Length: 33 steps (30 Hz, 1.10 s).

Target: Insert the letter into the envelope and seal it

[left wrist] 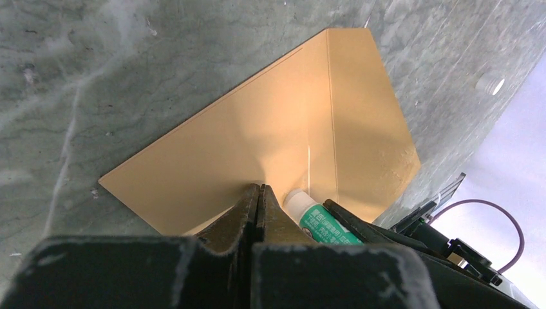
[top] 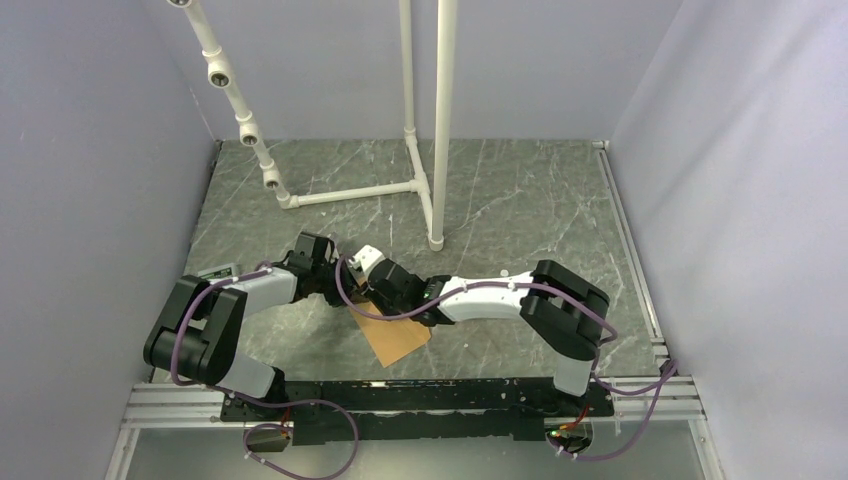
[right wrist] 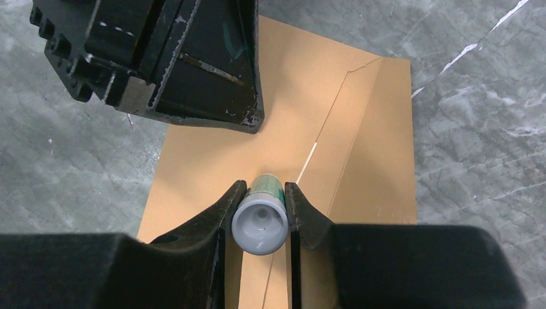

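The orange-brown envelope (top: pixel 397 340) (left wrist: pixel 244 135) (right wrist: pixel 302 90) lies flat on the marble table, its flap (left wrist: pixel 367 129) folded out flat past a crease. My left gripper (left wrist: pixel 259 188) is shut, with nothing between its fingers and its tips resting on the envelope body; its fingers (right wrist: pixel 212 71) also show in the right wrist view. My right gripper (right wrist: pixel 265 188) is shut on a glue stick (right wrist: pixel 260 222) (left wrist: pixel 315 215) with a green label, which points down at the envelope near the crease. Both grippers meet over the envelope's far end (top: pixel 365 295). The letter is not in view.
A white pipe frame (top: pixel 410 185) stands at the back of the table. A small label plate (top: pixel 218 271) lies at the left edge. Grey walls close in on the left, back and right. A metal rail (top: pixel 640 280) runs along the right side.
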### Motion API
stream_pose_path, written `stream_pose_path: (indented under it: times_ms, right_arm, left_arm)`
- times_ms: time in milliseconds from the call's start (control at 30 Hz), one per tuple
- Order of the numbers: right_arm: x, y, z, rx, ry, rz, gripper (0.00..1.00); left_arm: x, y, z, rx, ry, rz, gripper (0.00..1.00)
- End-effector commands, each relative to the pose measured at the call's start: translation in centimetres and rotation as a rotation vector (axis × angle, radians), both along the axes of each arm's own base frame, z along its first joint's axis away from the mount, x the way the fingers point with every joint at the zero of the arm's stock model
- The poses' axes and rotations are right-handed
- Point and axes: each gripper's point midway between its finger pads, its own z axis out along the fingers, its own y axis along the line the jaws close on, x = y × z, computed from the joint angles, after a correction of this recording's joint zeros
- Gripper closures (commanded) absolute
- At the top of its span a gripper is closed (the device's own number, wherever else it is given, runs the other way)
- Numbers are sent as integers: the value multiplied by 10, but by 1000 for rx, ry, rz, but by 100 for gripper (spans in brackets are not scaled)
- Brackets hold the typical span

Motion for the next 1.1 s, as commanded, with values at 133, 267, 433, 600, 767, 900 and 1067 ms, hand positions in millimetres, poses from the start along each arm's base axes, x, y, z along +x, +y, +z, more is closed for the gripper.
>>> stream_pose_path:
  times_ms: [133,267,433,600,767,900,1067]
  right_arm:
    - [-25,-18,-17,-94,14,44,100]
    - [-40,-29,-19,-107,36,76,100]
    - [-49,-38,-13,-102,70,72,100]
    - [-46,-30,-21,-87,78,62,100]
    - [-12,-19,-24,-71,7,-23,100]
    - [12,-9,-18,-78,-54,-87,100]
    - [7,-6,-19,-78,-34,-55,100]
  left_arm:
    - [-12,10,-19,62,79,28,98]
    - [-15,14,-24,81,92,46,98]
    - [-15,16,-26,89,91,47,98]
    - [-15,16,-26,88,89,51,98]
    - [-18,17,-28,91,95,45,98]
    - [-19,14,-27,76,95,35,98]
    - [-17,14,-24,77,87,35,98]
